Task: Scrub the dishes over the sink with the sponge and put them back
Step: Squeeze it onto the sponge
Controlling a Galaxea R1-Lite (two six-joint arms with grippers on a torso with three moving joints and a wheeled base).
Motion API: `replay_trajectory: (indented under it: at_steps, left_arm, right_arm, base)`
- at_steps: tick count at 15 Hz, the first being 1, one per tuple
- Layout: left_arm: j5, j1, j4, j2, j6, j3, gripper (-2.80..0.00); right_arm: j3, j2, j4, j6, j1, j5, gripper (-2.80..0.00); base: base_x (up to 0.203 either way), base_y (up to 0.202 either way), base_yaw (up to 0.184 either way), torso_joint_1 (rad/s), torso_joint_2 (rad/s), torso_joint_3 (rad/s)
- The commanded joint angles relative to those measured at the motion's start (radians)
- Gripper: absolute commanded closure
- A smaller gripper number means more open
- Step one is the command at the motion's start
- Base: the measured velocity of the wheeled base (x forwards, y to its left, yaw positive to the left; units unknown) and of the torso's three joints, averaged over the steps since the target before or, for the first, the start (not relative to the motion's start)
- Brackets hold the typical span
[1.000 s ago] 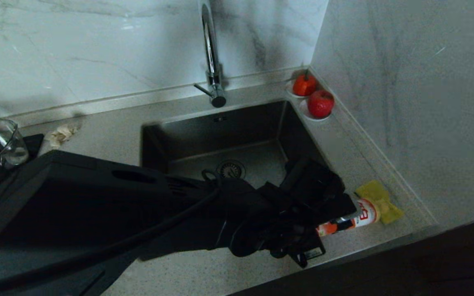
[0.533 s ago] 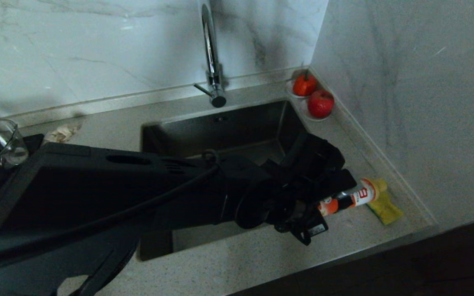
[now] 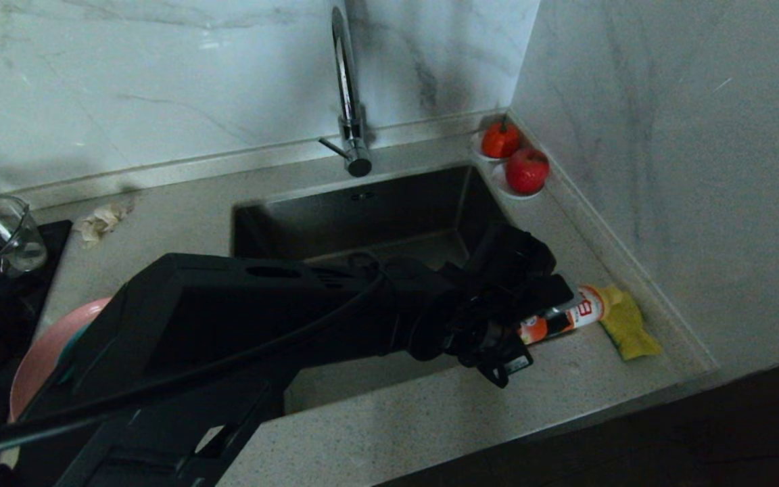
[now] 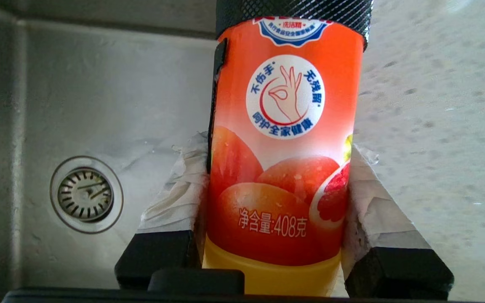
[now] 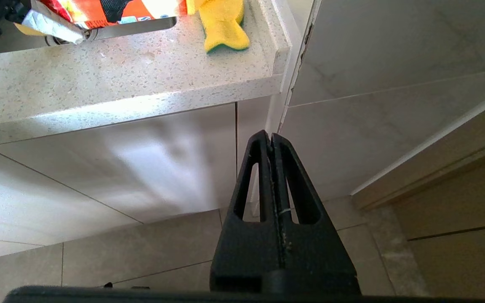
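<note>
Now the left gripper (image 4: 278, 198) clamps a detergent bottle (image 4: 282, 143) by its body, held level over the sink (image 3: 362, 216) edge. Right gripper (image 5: 271, 145) pinched shut, parked above counter height, just past the front edge. Sponge (image 3: 626, 321) lies just past the bottle's cap: soft, light, best pinched across its short sides. Plate (image 3: 38, 352) sits far behind the jaws: stiff, slick, probably breakable; take it by the rim.
</note>
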Motion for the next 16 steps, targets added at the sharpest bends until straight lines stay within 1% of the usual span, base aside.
replay_trajectory:
  at_steps: [1, 9, 16]
  left_arm:
    - [0.002, 0.005, 0.006, -0.002, 0.002, -0.001, 0.0]
    - [0.002, 0.003, 0.016, -0.052, 0.004, 0.001, 0.0]
    - [0.002, -0.022, 0.019, -0.093, 0.003, 0.003, 0.0]
  right_arm:
    - [0.0, 0.0, 0.0, 0.0, 0.0, 0.0, 0.0]
    - [0.0, 0.0, 0.0, 0.0, 0.0, 0.0, 0.0]
    - [0.0, 0.0, 0.0, 0.001, 0.0, 0.0, 0.0]
  base:
    - [0.0, 0.0, 0.0, 0.0, 0.0, 0.0]
    - [0.0, 0.0, 0.0, 0.0, 0.0, 0.0]
    - [0.0, 0.0, 0.0, 0.0, 0.0, 0.0]
